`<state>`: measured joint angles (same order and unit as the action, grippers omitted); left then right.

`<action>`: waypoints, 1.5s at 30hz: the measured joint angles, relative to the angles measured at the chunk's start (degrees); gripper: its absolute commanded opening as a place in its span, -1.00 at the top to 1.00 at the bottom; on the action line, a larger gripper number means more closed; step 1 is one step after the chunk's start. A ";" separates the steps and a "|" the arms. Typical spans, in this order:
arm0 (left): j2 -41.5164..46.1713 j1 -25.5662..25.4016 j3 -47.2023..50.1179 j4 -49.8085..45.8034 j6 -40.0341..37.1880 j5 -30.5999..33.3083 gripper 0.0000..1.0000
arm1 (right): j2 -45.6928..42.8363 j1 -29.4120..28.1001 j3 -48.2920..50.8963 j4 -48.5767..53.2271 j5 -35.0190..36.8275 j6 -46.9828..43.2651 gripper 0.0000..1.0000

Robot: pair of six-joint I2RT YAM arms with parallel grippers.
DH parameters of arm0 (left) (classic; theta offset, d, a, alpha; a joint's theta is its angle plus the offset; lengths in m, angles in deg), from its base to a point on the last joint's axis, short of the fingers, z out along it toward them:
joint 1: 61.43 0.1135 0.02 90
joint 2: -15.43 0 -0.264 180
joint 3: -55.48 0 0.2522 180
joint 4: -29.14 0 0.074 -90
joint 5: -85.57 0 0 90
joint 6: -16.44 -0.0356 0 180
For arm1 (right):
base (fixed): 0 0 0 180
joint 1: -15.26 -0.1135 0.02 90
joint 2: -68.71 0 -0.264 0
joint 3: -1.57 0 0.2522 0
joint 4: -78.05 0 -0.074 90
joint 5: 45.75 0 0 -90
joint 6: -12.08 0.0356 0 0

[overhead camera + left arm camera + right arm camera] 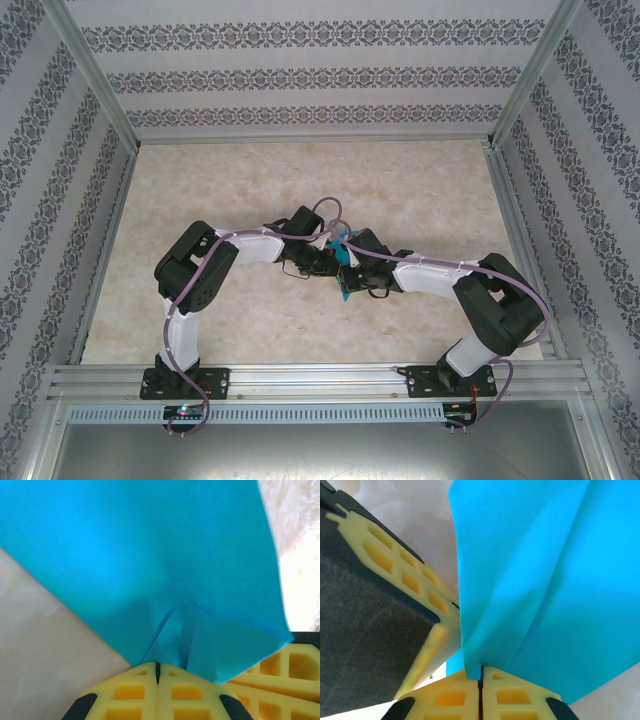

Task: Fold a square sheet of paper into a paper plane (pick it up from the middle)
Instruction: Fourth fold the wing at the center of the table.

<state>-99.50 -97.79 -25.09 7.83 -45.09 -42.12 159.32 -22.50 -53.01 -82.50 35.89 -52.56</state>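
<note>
The teal-blue sheet of paper (345, 256) rests on the table's middle, held between both grippers. In the left wrist view the sheet (150, 555) spreads upward, with creased folds running into my left gripper (157, 672), whose yellow fingers are shut on it. In the right wrist view the paper (545, 580) rises from my right gripper (481, 674), which is shut on its lower edge. The left gripper's fingers (405, 575) stand just left of the sheet there. From above, the left gripper (325, 262) and right gripper (354, 272) meet tip to tip. A paper plane is out of view.
The beige marbled tabletop (300, 180) is fenced by patterned walls and an aluminium frame (310, 380) along the near edge. The left arm (195, 270) and right arm (490, 300) bend inward from their bases.
</note>
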 measured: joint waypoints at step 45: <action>0.31 4.61 -8.74 -8.74 0.68 -1.09 0.31 | 1.49 0.00 1.36 -6.75 -1.20 -1.57 0.58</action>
<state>-99.19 -93.18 -33.83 -0.91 -44.41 -43.22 160.80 -22.50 -51.66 -89.25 34.68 -54.13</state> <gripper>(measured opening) 0.351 0.212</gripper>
